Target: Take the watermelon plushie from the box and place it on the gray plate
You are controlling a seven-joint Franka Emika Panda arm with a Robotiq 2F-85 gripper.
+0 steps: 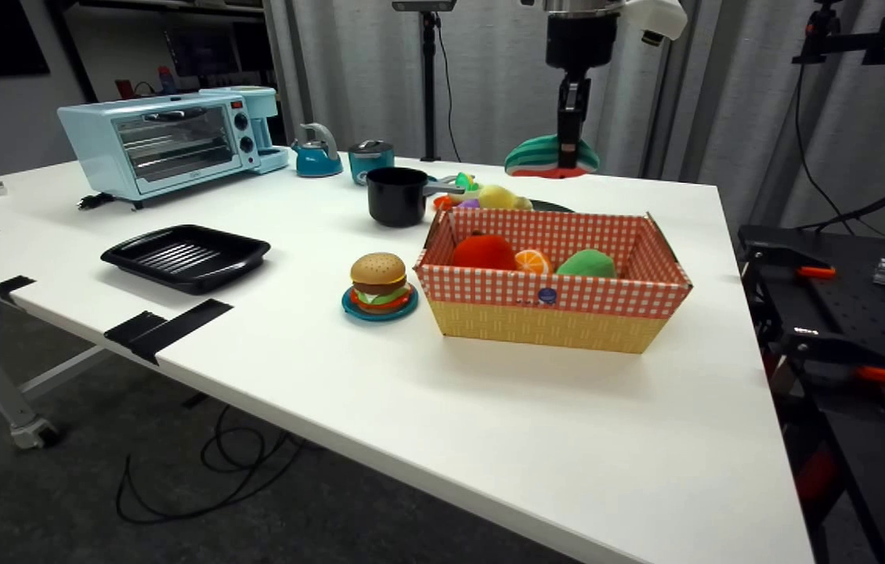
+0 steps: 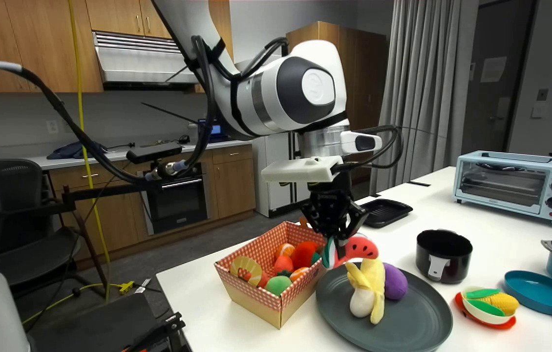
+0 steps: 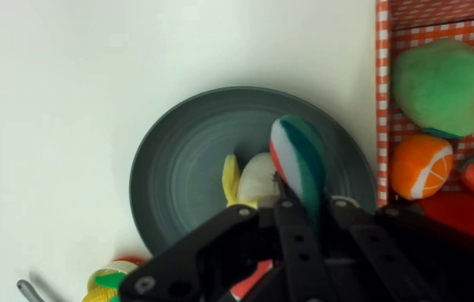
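Red and green, the watermelon plushie looks soft and light; the gripper pinches it snugly near the middle, probably a good spot to hold.

Arm: white, with silver bands
Joint: dark gray, round white middle
Cables: black, bendy
Fingers: black, with round screws

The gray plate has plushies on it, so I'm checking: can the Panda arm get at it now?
Probably yes: the gripper, holding the watermelon plushie, appears to hang over the gray plate, where bare surface shows beside the yellow-and-white plushie and purple plushie.
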